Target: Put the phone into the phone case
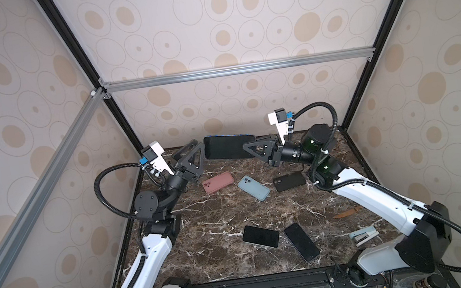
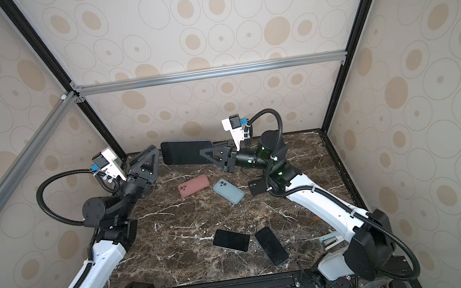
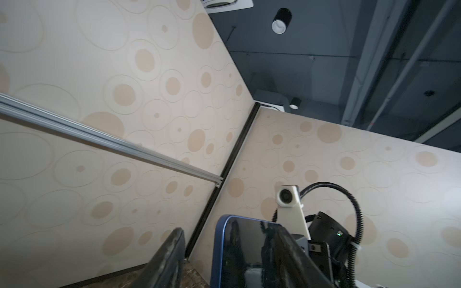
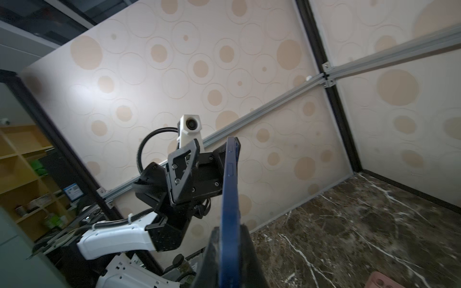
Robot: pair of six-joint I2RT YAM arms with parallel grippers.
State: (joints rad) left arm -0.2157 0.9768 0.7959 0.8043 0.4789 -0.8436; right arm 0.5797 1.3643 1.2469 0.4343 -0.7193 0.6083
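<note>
Right tool [image 1: 249, 145] [image 4: 229, 239]: pressed together on one short end of the blue phone [image 1: 228, 146] [image 4: 230, 187], pinching it front and back.
Blue phone: lifted off the counter [image 1: 202, 215] at the back, near the rear wall, long axis roughly level, dark screen turned toward the cameras in both top views [image 2: 185, 152].
Left tool [image 1: 197, 143] [image 2: 153, 148]: spread, at the phone's free end.
Left wrist view: phone [image 3: 239, 249] sits between the two fingers. One finger [image 3: 169, 259] is clearly apart from it. The other [image 3: 294, 261] is close against the screen side, contact cannot be told.
Right wrist view: phone seen edge-on, side buttons visible, left tool [image 4: 207, 159] at its far end.
Pink case [image 1: 218, 182]: flat on the counter below the held phone, mid-back.
Light blue case [image 1: 253, 187]: flat, just beside the pink one, toward the right arm.
Black case [image 1: 289, 181]: flat, near the right arm's wrist, partly hidden by that arm in a top view [image 2: 256, 188].
Two dark phones [image 1: 260, 236] [image 1: 301, 242]: flat, screens up, near the front edge, close together, not touching.
Stapler [image 1: 364, 235]: front right of the counter.
Brown-handled item [image 1: 348, 212]: right side, too small to identify.
</note>
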